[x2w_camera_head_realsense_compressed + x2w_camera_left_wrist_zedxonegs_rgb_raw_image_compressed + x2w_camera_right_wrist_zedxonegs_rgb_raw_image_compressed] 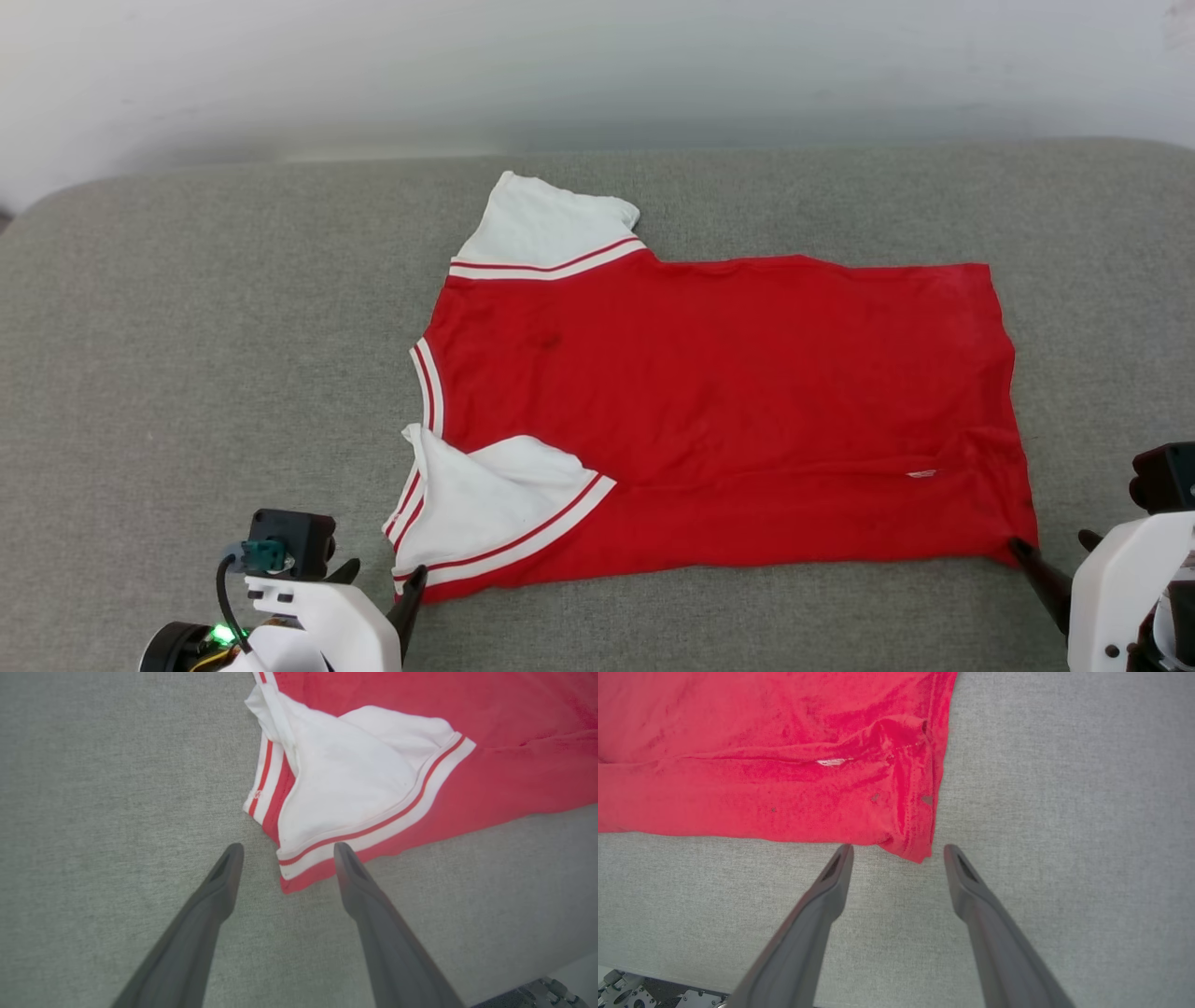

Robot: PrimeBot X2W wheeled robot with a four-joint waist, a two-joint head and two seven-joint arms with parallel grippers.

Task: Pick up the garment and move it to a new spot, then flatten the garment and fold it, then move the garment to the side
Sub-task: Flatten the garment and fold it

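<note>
Garment (pixel 719 392) lies spread on the grey table (pixel 187 327), roughly mid-table and closer to the near edge, turned sideways: striped neck trim (pixel 428 383) to the robot's left, hem to its right, plain red side up. Far white sleeve (pixel 546 224) sticks out flat toward the wall (pixel 560 65). Near white sleeve (pixel 485 504) is folded in over the red body, with its striped cuff running diagonally. The body is mostly flat, with a long crease along the near side and some bunching at the near hem corner. Small white tag (pixel 921 473) sits on that crease, and there is a dark spot (pixel 546 341) near the neck end. Left gripper (pixel 385 574) is at the near shoulder corner, jaws wide open and nothing held. In the left wrist view the left gripper (pixel 288 847) has its two fingertips on either side of the garment's (pixel 355 774) corner point; I can't tell whether they touch the cloth. Right gripper (pixel 1053 543) is at the near hem corner, also wide open and empty. In the right wrist view the right gripper (pixel 899 847) has the garment's (pixel 761 765) hem corner poking down between the tips, one tip just beside the near edge and the other on bare table past the hem. The tag (pixel 831 762) is visible above.
</note>
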